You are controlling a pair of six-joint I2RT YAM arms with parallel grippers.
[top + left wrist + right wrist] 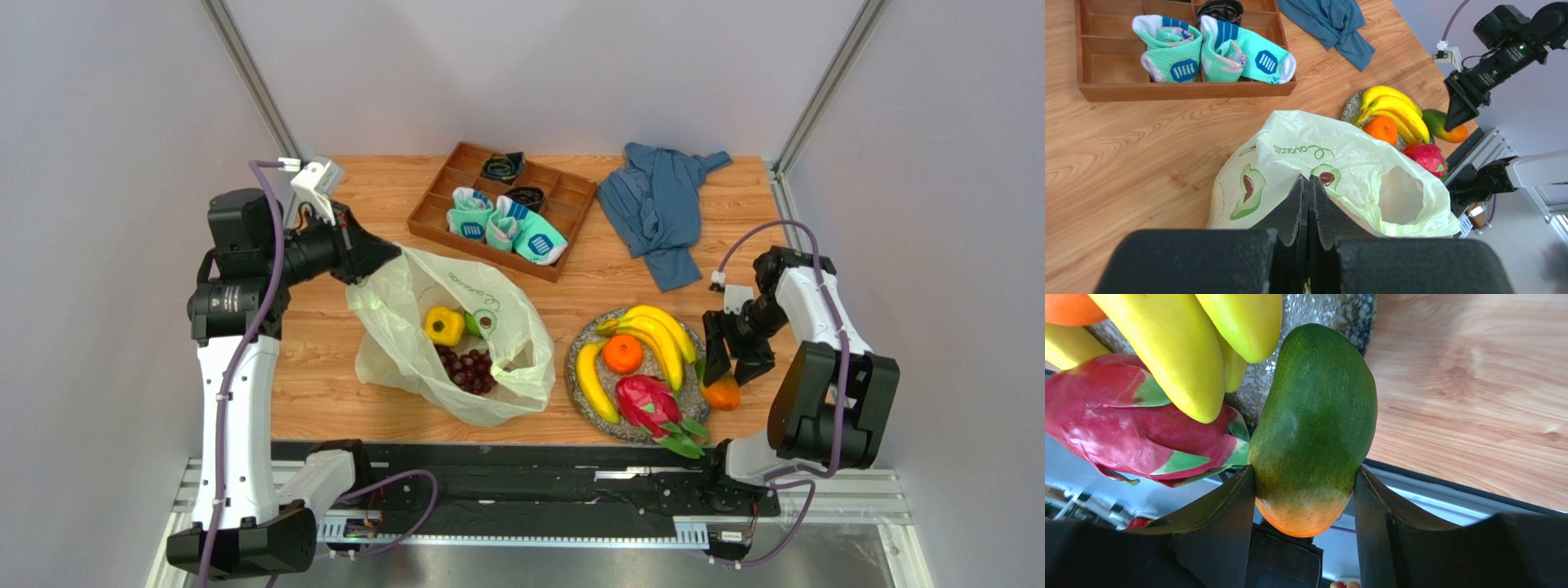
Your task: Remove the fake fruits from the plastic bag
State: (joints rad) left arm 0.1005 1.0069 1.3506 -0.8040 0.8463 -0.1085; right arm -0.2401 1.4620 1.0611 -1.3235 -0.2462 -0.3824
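Currently the left hand (374, 261) is pinching the far rim of the bag (405, 349), its jaws pressed fully together on the plastic. It is holding that edge up above the table (319, 355). The bag is lying left of centre with its mouth gaping. Inside it, grapes (469, 368), a yellow fruit (444, 325) and a green fruit (476, 322) are sitting. The right hand (1306, 471) is gripping a mango (1315, 416) – jaws roughly half open, one finger on each flank – just beside the right rim of the plate (1339, 312). Bananas (656, 337), an orange (623, 353) and a dragon fruit (648, 402) are resting on the plate. A tray (436, 202) of socks (509, 227) and a blue cloth (662, 202) are lying along the far edge.
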